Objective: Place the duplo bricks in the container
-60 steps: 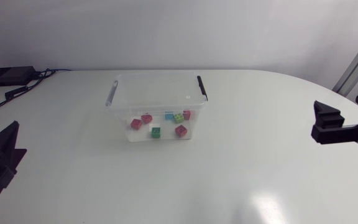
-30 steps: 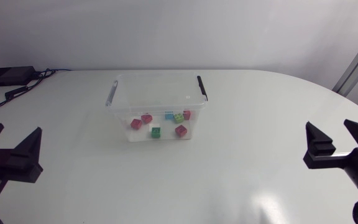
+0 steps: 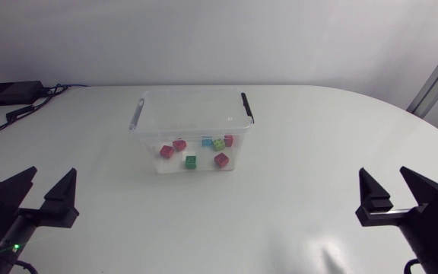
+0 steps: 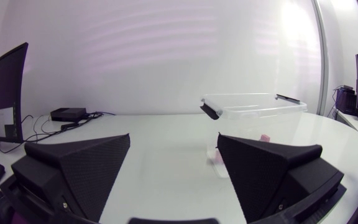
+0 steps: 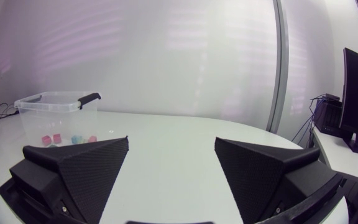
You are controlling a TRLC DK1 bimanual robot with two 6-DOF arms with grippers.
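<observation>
Duplo bricks (image 3: 220,159) are in the clear container (image 3: 192,114): red, pink, green and blue, scattered on its floor (black handles at either end of the rim). The container stands on the white table (image 3: 303,144), well ahead of both grippers and roughly midway between them. The left gripper (image 3: 52,173) has its fingers spread wide and empty, with the container ahead, past its right finger. The right gripper (image 3: 385,173) is just as wide apart and grips nothing, with the container far ahead, beyond its left finger.
</observation>
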